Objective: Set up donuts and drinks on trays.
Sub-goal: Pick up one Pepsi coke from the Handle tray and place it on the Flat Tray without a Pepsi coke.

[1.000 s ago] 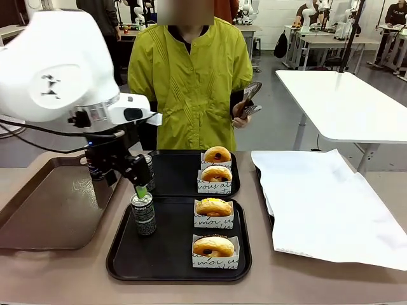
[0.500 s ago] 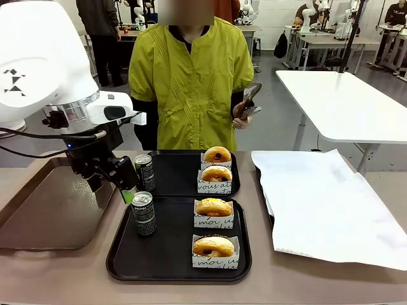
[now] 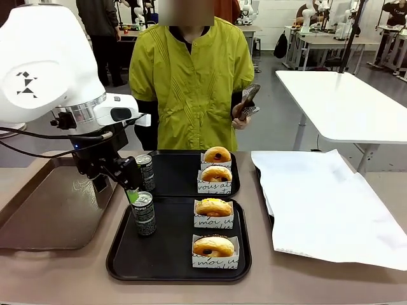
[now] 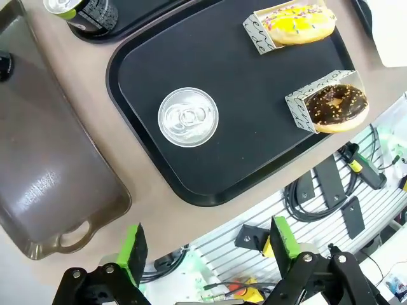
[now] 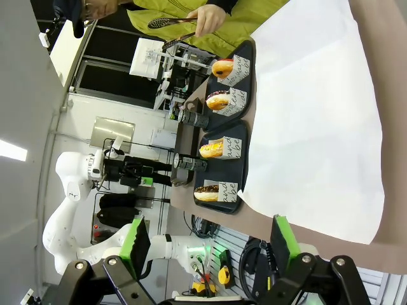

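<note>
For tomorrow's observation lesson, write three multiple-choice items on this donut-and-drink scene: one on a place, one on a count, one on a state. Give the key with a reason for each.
1. Where does the can nearest the robot stand?
A. On the near black tray
B. On the brown tray
C. On the white paper

2. How many boxed donuts sit on the two black trays together?
A. Two
B. Four
C. Six

3. In what state is the left gripper?
A. Shut on a can
B. Shut on a donut
C. Open, holding nothing

Key:
1 A: the can stands upright on the near tray's left side, beside the donuts.
2 B: two boxes sit on the near tray, among them a donut, and two on the far tray.
3 C: in the left wrist view its green pads stand wide apart with nothing between them.
</note>
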